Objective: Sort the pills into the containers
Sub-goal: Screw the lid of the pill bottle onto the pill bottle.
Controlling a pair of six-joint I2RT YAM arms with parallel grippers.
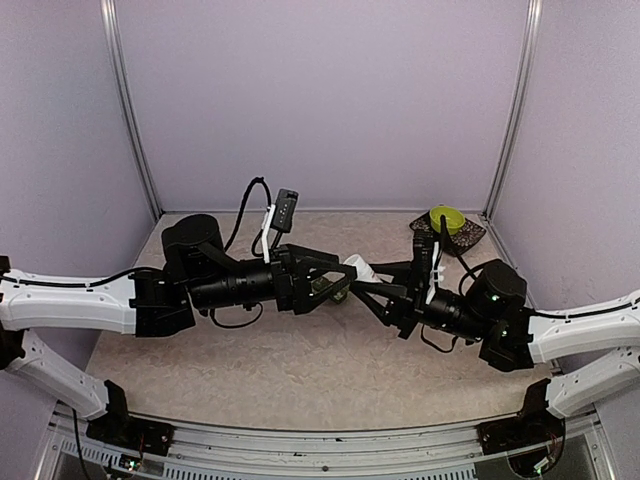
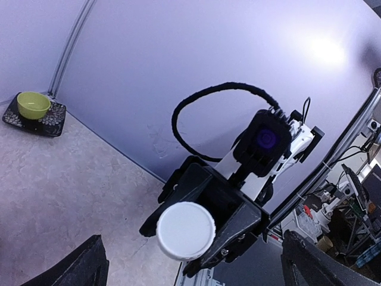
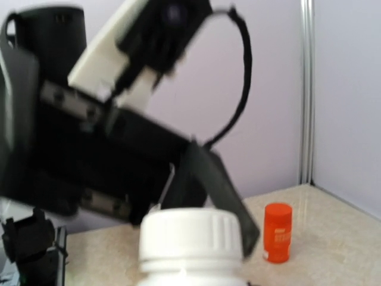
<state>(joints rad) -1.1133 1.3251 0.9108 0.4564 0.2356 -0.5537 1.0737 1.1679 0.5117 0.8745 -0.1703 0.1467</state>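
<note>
**Top external: two arms meet at mid-surface, one white bottle between them**

Top external shows the left arm (image 1: 100, 300) stretched low and nearly level from the left edge toward the centre of the surface (image 1: 300, 370). Its left end effector (image 1: 338, 287) points right, and in the left wrist view its two fingers (image 2: 80, 265) stand wide apart with nothing between them. A dark green piece (image 1: 324, 291) shows just at that end effector; too little of it shows to tell whether it is the strip of containers.

Just to the right, one white bottle (image 1: 358, 268) with a ribbed white cap is tilted and held off the surface. The right end effector (image 1: 364, 279) is clamped on it, its cap facing the left wrist camera. The right arm (image 1: 570, 325) reaches in low from the right edge, its elbow bent.

At the far right corner sits one yellow-green bowl (image 1: 447, 217) on one dark patterned plate (image 1: 470, 238), well apart from both end effectors.

The right wrist view adds one small orange vial (image 3: 277, 232) standing upright on the surface near the wall. It carries pale writing too blurred to read. No label can be read on the bottle.
</note>
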